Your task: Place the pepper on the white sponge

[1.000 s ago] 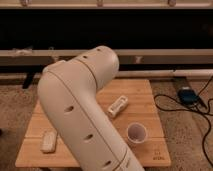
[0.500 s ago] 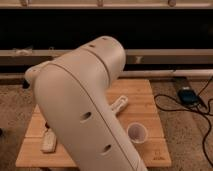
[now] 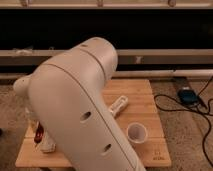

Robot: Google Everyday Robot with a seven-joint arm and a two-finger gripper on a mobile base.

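My large white arm (image 3: 80, 115) fills the middle of the view and hides most of the wooden table (image 3: 145, 92). The gripper (image 3: 36, 126) is at the table's left edge, below the arm's wrist and mostly hidden by the arm. A small red piece, apparently the pepper (image 3: 37, 135), shows right at the gripper. The white sponge (image 3: 48, 146) lies flat on the table just below and right of it, partly covered by the arm. The pepper appears to be at the sponge's left edge. I cannot tell whether they touch.
A long white bottle-like object (image 3: 119, 106) lies on the table right of the arm. A white round cup (image 3: 137, 133) stands near the front right. A blue device (image 3: 187, 95) and black cables lie on the floor to the right. A dark wall runs behind.
The arm has swung closer and higher toward the left, covering more of the table. The gripper end has come over by the sponge, and a red piece now shows there.
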